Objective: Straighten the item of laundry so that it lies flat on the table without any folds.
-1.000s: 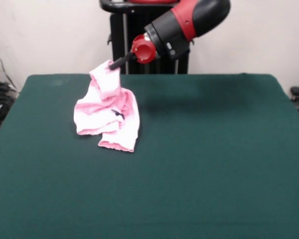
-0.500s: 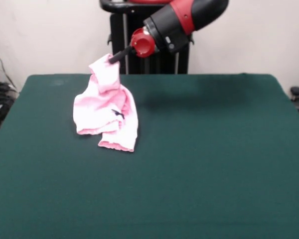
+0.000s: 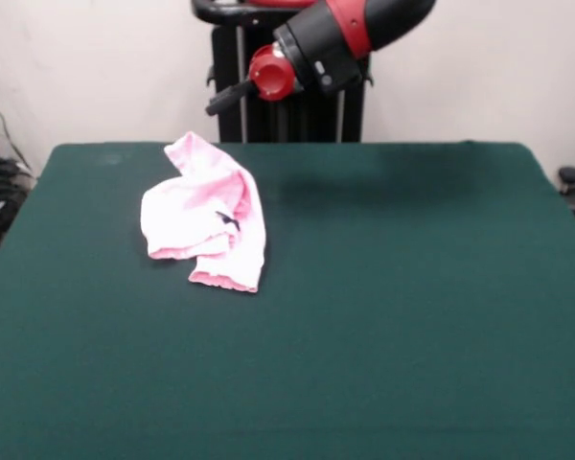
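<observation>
The pink baby pants (image 3: 209, 223) lie crumpled and folded on the green tabletop (image 3: 383, 307) — left of centre. The gripper (image 3: 214, 107) hangs above them, empty; how far it is open I cannot tell.

Red-and-black arm (image 3: 350, 34), thin dark tool (image 3: 214, 107)

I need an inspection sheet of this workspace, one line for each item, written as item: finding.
Surface: green table, no damage seen.
Job's things: pink baby pants lie bunched and folded left of centre on the table, not flat.
Clutter: nothing seen.
Grippers: gripper hangs above the pants and apart from them, holding nothing; open or shut cannot be told.
Cables: dark cables beside the table's left edge.
Surroundings: pale wall behind; a small dark object past the right edge.
</observation>
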{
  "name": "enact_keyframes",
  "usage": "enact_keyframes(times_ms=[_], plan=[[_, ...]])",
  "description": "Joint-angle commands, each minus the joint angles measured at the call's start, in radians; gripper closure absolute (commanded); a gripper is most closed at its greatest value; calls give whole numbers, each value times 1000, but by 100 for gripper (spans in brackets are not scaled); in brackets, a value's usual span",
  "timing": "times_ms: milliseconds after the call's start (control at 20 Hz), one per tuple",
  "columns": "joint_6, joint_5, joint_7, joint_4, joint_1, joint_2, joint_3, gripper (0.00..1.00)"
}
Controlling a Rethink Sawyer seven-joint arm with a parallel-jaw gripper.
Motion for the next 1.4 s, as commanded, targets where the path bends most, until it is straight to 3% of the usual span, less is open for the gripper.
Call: enact_keyframes(times_ms=[50, 200, 350, 550, 650, 700, 800, 900, 1150, 1400], plan=[[194, 58, -220, 1, 50, -119, -18, 0], [293, 110, -344, -5, 89, -144, -85, 0], [389, 103, -365, -19, 127, -123, -166, 0], [531, -20, -289, -90, 146, -62, -302, 0], [506, -113, -255, -136, 104, -74, -310, 0], [433, -219, -235, -148, 30, -135, -255, 0], [329, -561, -269, -179, -175, -262, -128, 0], [323, -801, -301, -208, -327, -335, -11, 0], [424, -1242, -366, -303, -525, -386, 144, 0], [530, -1491, -338, -385, -574, -390, 175, 0]])
